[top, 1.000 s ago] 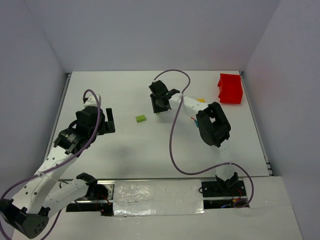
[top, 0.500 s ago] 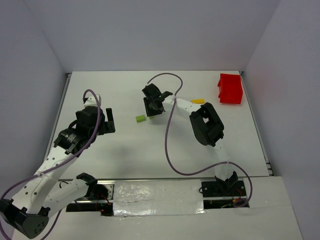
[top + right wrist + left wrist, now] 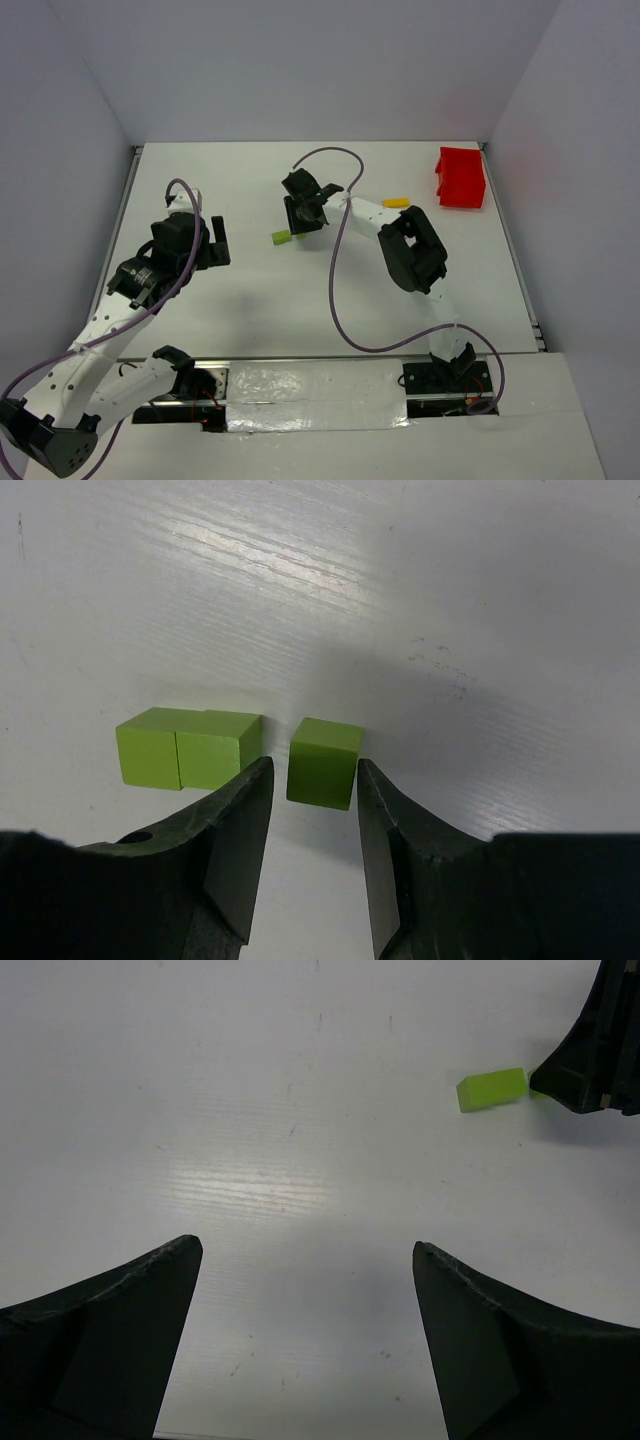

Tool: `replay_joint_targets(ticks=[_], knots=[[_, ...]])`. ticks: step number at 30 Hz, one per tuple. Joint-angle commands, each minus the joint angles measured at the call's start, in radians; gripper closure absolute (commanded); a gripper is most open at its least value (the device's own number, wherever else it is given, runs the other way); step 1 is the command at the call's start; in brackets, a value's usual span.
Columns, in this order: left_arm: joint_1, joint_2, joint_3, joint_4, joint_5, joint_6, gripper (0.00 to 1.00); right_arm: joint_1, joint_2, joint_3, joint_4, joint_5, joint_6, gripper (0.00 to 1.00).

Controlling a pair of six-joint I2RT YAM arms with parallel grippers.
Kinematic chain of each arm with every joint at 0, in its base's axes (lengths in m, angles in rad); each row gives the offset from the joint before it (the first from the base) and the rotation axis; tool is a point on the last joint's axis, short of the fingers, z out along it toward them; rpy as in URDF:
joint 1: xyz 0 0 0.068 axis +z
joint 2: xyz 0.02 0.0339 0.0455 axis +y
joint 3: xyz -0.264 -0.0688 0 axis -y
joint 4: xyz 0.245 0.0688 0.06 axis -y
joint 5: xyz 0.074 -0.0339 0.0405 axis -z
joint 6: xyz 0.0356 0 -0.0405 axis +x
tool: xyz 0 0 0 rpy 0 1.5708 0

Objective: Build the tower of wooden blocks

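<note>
Just now swung my right pincer left to green bar, mid-table. Jaws eased narrowly apart; green cube sat between them, beside bar, not atop. Left pincer wide, idle. Tower unstacked.

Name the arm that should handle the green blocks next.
Right. The right gripper straddles the green cube beside the green bar, so it probably needs little travel; the open left gripper hangs far from both.
</note>
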Motion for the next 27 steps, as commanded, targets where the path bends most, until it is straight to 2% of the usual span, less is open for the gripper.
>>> replay_joint_targets(ticks=[1,22,27], knots=[[0.006,-0.012,0.001,0.028,-0.001,0.017,0.01,0.005,-0.024,0.023,0.004,0.01,0.007,0.53],[0.006,-0.003,0.0,0.031,0.012,0.02,0.01,-0.047,-0.113,-0.067,0.073,-0.071,0.042,0.53],[0.006,-0.001,0.0,0.031,0.011,0.02,0.01,-0.06,-0.111,-0.075,0.103,-0.139,0.047,0.53]])
